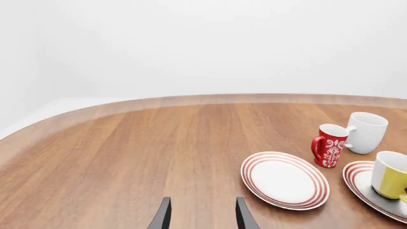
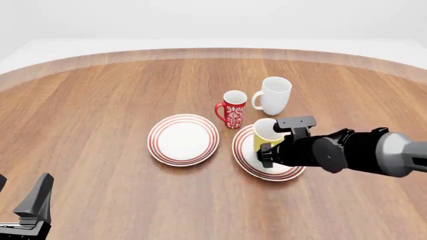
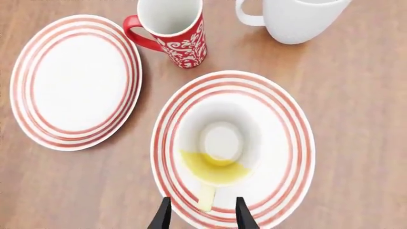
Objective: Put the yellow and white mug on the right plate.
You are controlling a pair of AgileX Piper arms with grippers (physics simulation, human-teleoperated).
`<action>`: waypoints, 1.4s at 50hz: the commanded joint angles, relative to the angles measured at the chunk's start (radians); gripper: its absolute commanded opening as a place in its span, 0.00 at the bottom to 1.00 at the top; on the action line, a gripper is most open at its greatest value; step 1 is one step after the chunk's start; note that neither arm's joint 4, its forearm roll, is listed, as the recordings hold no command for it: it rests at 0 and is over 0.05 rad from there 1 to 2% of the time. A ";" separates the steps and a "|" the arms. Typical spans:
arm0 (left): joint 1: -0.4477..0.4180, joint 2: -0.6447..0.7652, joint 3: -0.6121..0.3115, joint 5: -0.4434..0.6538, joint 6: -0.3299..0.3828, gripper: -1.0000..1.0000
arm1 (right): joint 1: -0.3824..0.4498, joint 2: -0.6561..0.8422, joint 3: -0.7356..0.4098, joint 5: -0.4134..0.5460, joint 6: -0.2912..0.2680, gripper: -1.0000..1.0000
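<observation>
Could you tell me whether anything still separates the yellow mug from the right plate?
Nothing visible does: the yellow mug already stands upright on the right plate, with the right gripper open around its handle.

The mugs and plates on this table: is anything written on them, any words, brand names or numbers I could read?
None: no words, brand names or numbers show in any view.
The red-and-white mug carries only a white ornamental pattern, no letters.
The two plates bear plain red rings.
The yellow and white mug and the large white mug are unmarked.
The robot arm shows no legible label.
</observation>
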 commanded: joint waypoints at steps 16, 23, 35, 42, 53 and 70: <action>0.000 0.000 0.000 0.000 0.000 1.00 | 0.026 -0.059 0.045 -0.003 0.026 1.00; 0.000 0.000 0.000 0.000 0.000 1.00 | 0.035 -0.092 0.058 -0.001 0.036 1.00; 0.000 0.000 0.000 0.000 0.000 1.00 | 0.046 -0.191 0.086 0.038 0.046 1.00; 0.000 0.000 0.000 0.000 0.000 1.00 | 0.068 -0.223 0.093 0.047 0.057 1.00; 0.000 0.000 0.000 0.000 0.000 1.00 | 0.086 -0.279 0.114 0.060 0.072 1.00; 0.000 0.000 0.000 0.000 0.000 1.00 | 0.127 -0.466 0.135 0.155 0.075 1.00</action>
